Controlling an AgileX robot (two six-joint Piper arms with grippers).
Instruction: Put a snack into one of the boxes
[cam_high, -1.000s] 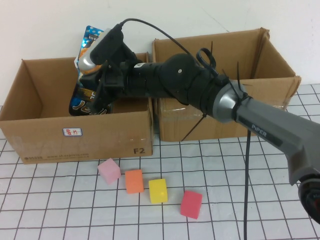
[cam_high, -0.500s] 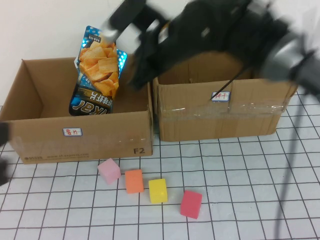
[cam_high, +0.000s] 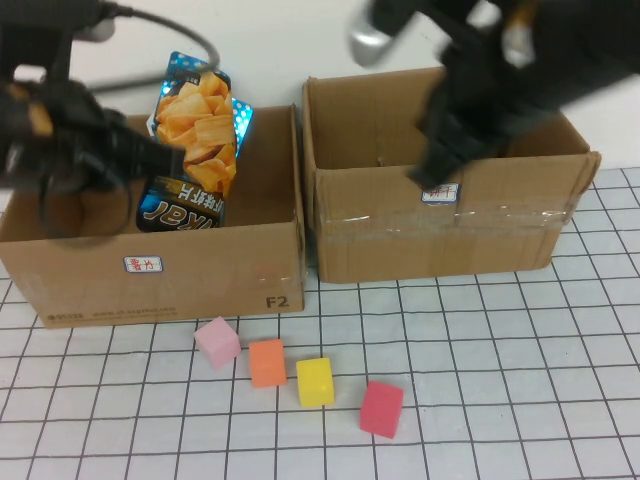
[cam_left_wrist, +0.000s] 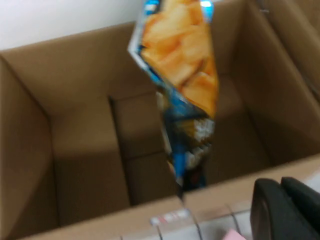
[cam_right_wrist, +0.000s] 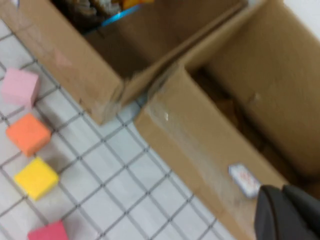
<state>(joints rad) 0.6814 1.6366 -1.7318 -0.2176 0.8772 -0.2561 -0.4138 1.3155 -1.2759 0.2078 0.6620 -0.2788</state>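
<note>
A blue bag of chips (cam_high: 195, 140) stands upright in the left cardboard box (cam_high: 160, 270), leaning toward its right wall; it also shows in the left wrist view (cam_left_wrist: 182, 90). My left gripper (cam_high: 160, 160) is blurred, just left of the bag above the left box; its fingers (cam_left_wrist: 282, 210) are together and hold nothing. My right gripper (cam_high: 440, 165) is blurred, above the front of the right box (cam_high: 440, 235); its fingers (cam_right_wrist: 285, 212) are together and empty.
Pink (cam_high: 218, 341), orange (cam_high: 267, 362), yellow (cam_high: 315, 381) and red (cam_high: 381, 408) blocks lie in a row on the gridded table in front of the boxes. The boxes stand side by side against a white wall.
My right arm has let go of the chip bag and swung right, over the right box. My left arm has come in from the left. The bag stays in the left box.
</note>
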